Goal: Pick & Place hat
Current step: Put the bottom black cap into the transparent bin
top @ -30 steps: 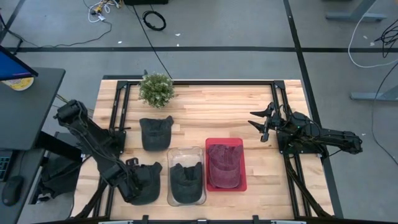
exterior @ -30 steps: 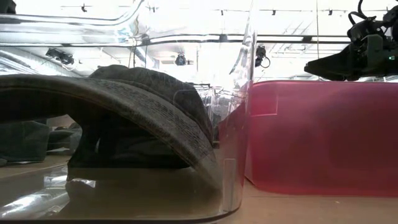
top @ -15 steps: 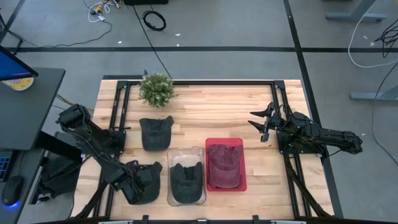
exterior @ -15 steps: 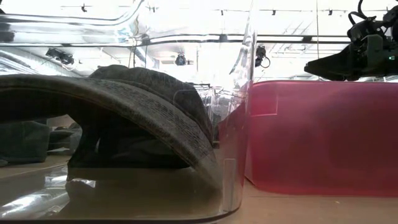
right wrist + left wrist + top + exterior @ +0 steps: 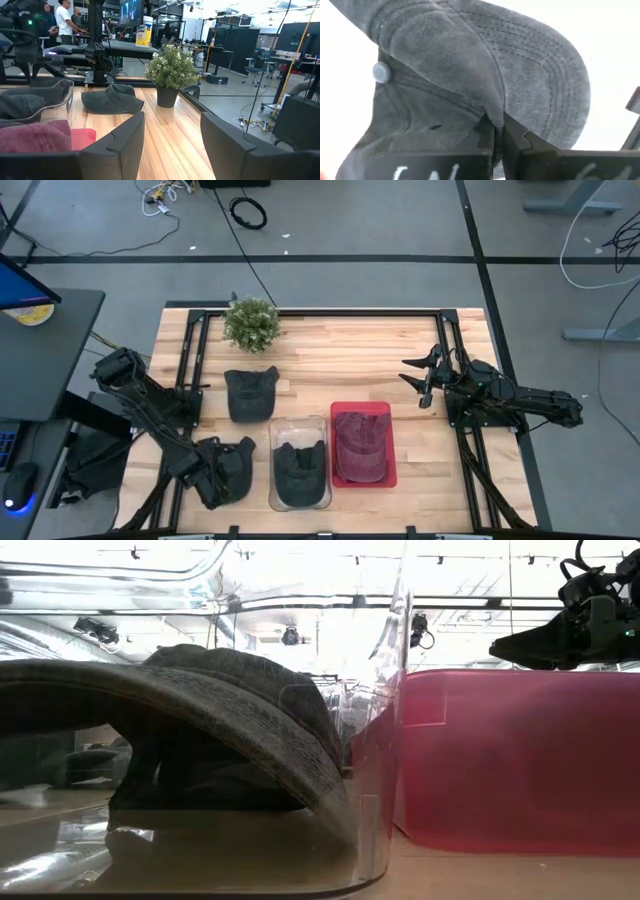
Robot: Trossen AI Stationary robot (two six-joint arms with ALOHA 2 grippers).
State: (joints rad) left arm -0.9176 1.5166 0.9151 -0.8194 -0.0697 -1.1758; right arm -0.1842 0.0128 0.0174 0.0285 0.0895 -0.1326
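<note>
**Grey hat pinched at counter's front-left corner**

Lying crumpled, soft washed-denim grey hat, stitched brim curving, beside clear bin. Clamping its fabric, left gripper, fingers closed. Hovering spread-fingered over pale plank counter, right gripper. Standing behind, potted plant; grey floor around.
</note>
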